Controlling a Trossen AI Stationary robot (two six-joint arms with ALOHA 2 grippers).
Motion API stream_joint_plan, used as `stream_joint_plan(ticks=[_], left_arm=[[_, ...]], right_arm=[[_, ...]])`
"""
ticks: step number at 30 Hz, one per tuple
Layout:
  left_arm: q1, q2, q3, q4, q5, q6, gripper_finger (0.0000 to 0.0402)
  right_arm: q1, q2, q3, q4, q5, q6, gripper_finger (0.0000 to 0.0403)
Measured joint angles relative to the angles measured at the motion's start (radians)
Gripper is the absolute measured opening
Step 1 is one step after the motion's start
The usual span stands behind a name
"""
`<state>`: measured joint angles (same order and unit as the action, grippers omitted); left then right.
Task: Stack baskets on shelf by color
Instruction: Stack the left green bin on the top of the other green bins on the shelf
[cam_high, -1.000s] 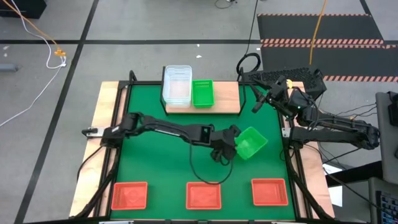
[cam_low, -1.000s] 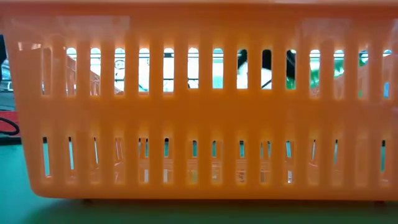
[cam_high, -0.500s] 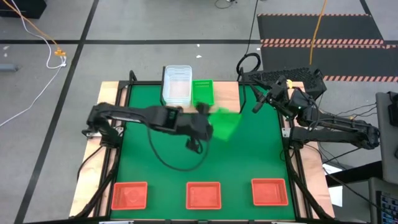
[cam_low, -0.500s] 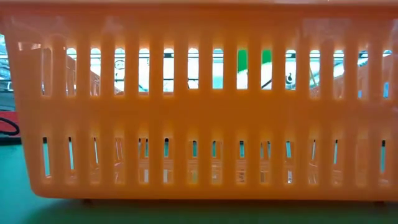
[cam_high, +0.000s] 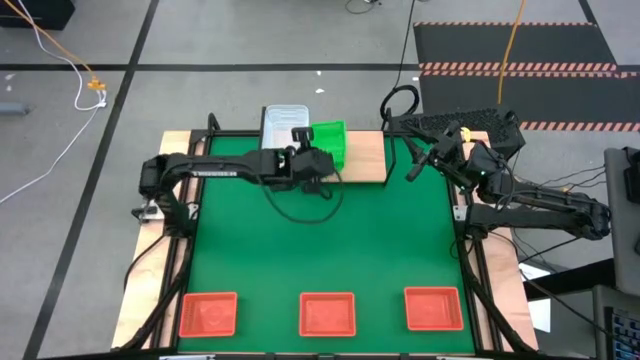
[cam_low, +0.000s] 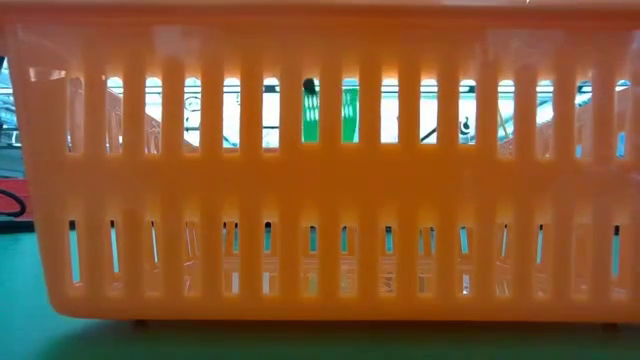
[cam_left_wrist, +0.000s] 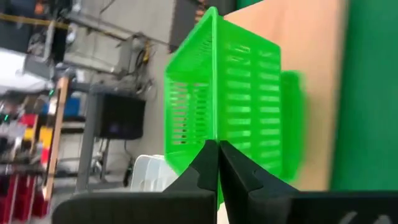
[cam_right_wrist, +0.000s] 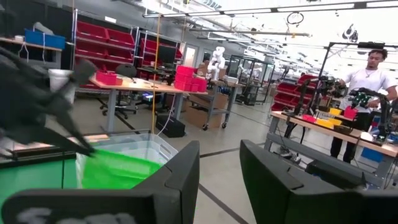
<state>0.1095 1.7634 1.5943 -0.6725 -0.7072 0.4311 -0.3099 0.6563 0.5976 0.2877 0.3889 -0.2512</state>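
Note:
My left gripper (cam_high: 318, 158) reaches over the far part of the table and is shut on a bright green basket (cam_high: 331, 138), above the light-brown shelf (cam_high: 368, 160). A second green basket (cam_left_wrist: 290, 124) lies on the shelf under it. The clear baskets (cam_high: 282, 126) stand stacked on the shelf beside them. Three red-orange baskets (cam_high: 328, 313) rest along the table's near edge. My right gripper (cam_high: 411, 171) waits open at the shelf's right end; its wrist view shows the gap between its fingers (cam_right_wrist: 219, 180). My left gripper pinches the green basket by the edge of one wall (cam_left_wrist: 216, 138) between its two fingers. The fingers come roughly level from the table's near-left side. The basket is lifted clear above the shelf and is held tilted.
The nearest red-orange basket (cam_low: 320, 170) fills the low view; only a strip of green (cam_low: 350, 112) shows through its slots. The green mat (cam_high: 320, 240) lies between the shelf and the red row. A person (cam_right_wrist: 367, 74) stands in the room beyond.
My left gripper has carried the green basket from the right middle of the mat toward the far edge and somewhat leftward, ending over the shelf above the other green basket. The basket has stayed in the hold, tilted. My right arm has kept still.

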Motion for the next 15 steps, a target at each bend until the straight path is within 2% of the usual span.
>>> stream_joint_plan(ticks=[5, 9, 15], left_arm=[[0.073, 0.000, -0.146, 0.213, -0.001, 0.039, 0.0004], [0.088, -0.001, -0.185, 0.236, 0.015, 0.035, 0.0004], [0.072, -0.002, -0.204, 0.228, 0.114, 0.016, 0.0005]], right_arm=[[0.000, 0.000, 0.000, -0.001, 0.001, 0.000, 0.0112], [0.000, 0.000, 0.000, -0.001, 0.001, -0.004, 0.0112], [0.000, 0.000, 0.000, -0.001, 0.001, -0.004, 0.0112]])
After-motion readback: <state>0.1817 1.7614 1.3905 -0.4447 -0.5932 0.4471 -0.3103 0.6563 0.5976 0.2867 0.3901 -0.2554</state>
